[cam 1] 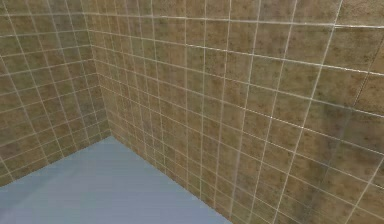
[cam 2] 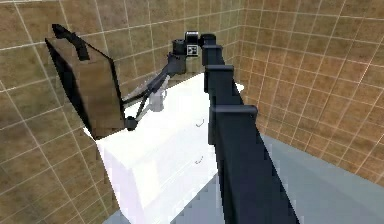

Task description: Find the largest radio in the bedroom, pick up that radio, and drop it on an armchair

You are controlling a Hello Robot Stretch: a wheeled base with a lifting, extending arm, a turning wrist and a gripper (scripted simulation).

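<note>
End effector (cam 2: 140,108), one; white cabinet (cam 2: 150,165), one

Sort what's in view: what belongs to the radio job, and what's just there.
Job: the radio, the robot's arm.
Just there: white cabinet, tiled walls, blue-grey floor.
</note>
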